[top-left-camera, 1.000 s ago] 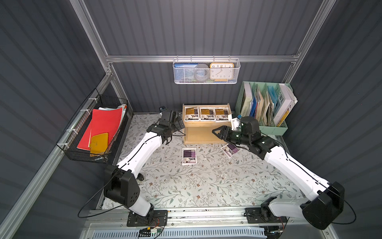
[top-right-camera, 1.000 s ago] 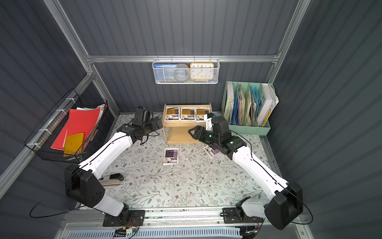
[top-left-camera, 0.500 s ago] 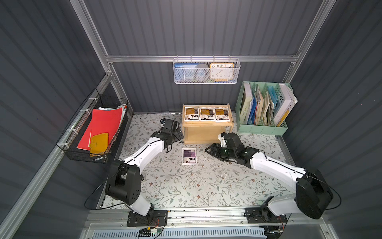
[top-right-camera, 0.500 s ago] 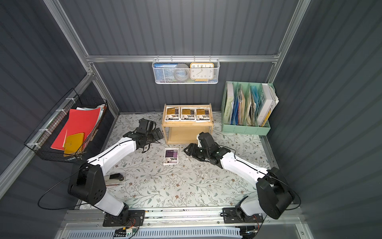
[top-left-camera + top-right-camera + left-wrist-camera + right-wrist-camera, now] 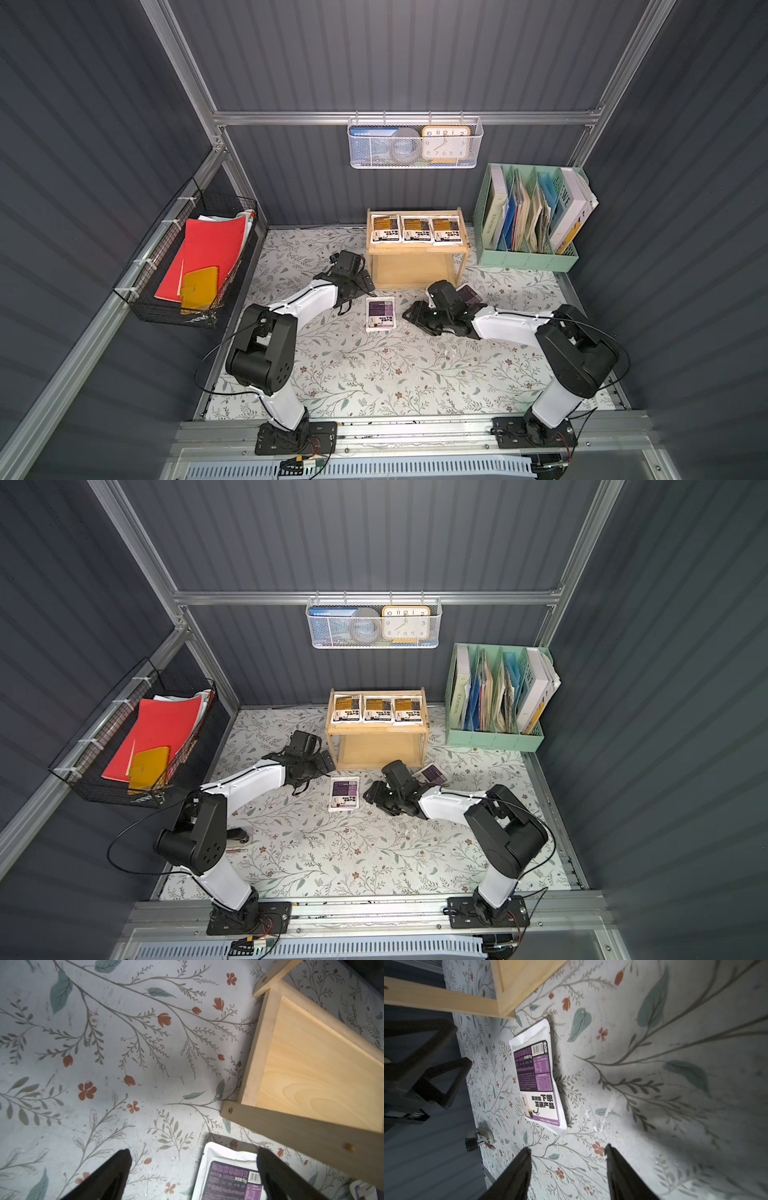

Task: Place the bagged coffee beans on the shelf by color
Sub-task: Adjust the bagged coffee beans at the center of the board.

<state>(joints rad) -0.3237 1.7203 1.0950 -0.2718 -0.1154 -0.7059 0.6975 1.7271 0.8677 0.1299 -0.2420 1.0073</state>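
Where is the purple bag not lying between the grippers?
In both top views the bag lies on the mat beside the front right leg of the shelf, partly behind the right arm.

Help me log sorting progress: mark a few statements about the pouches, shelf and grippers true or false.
1. Three yellow-labelled pouches lie on the shelf, in its top tray. True.
2. A purple pouch sits on the shelf's lower tier. False: one purple pouch lies on the table between the grippers, and a second purple pouch lies beside the right arm.
3. The right gripper is shut on a pouch. False: it is open and holds nothing.
4. The left gripper is open. True.
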